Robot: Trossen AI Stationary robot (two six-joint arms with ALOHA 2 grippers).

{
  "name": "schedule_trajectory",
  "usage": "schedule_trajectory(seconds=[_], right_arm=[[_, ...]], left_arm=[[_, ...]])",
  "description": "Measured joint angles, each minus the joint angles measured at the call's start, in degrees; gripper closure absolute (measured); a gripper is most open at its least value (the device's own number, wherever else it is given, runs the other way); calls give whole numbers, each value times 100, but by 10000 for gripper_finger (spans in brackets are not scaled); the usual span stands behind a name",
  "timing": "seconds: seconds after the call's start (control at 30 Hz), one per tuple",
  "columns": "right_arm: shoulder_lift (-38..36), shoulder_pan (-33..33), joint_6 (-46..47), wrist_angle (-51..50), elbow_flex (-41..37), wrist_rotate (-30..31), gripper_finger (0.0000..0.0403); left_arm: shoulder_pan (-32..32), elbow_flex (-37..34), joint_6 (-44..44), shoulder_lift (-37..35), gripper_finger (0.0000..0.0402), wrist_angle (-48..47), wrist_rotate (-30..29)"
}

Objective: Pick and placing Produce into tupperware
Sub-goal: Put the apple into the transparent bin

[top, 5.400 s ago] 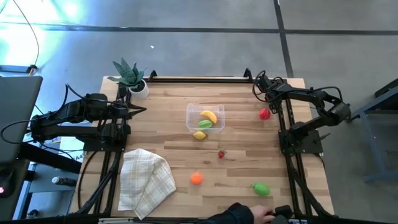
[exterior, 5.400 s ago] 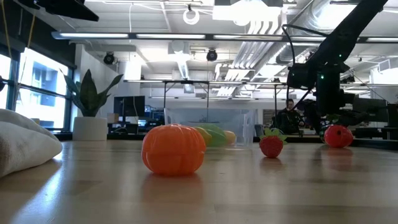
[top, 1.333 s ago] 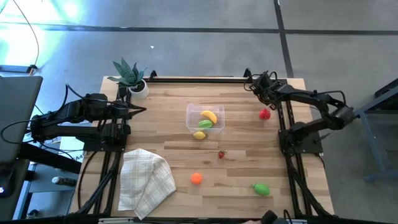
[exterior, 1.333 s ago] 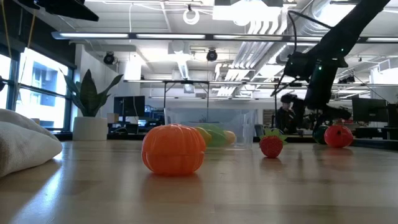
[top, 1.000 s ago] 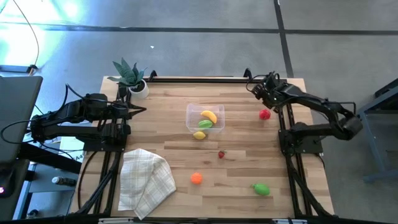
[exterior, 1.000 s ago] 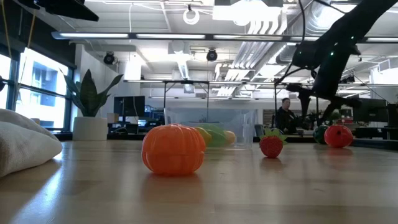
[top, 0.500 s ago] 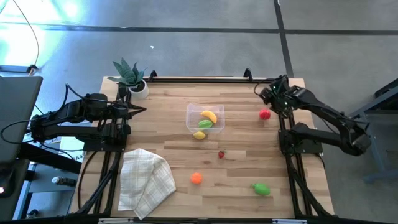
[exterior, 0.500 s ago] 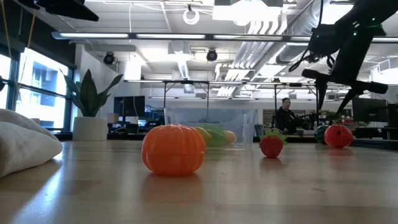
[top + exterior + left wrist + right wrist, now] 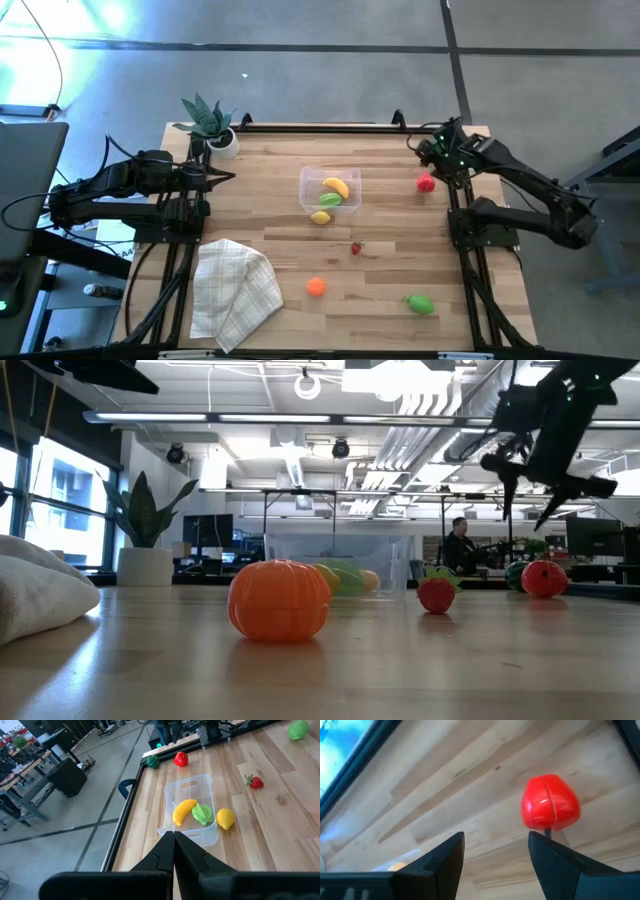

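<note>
Right end effector agape, raised

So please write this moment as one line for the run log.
right gripper: open, above table near red piece | left gripper: shut, waiting at left edge | tupperware: holds banana, green piece

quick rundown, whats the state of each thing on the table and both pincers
tupperware: open, upright, holds two pieces
banana: inside tupperware
green piece: inside tupperware
lemon: on table, against tupperware's outside
red piece: on table, loose
strawberry: on table, loose
orange piece: on table, loose
green fruit: on table, loose
cloth: crumpled, on table
right pincer: open, above the red piece
left pincer: shut, at the table's left edge
</note>
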Motion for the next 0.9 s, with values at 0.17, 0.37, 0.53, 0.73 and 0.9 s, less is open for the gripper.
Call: schedule_trajectory(seconds=[0.17,0.37,0.53,0.73,0.9], right_arm=[[419,508,98,-749,880,776,181],[1485,799,-84,-2202,1832,1477,180],[2218,752,-400,-2261,1853,1555,180],[2285,793,-306,-1622,1374,1312,165],[1943,804,-300,-1009,923,1238,132]], left_arm=[[-1,0,1,2,401,-1,-2],[1,0,1,2,401,0,0],[-1,0,1,1,401,1,0],[1,0,1,0,401,-1,0],[1,0,1,0,401,-1,-1]])
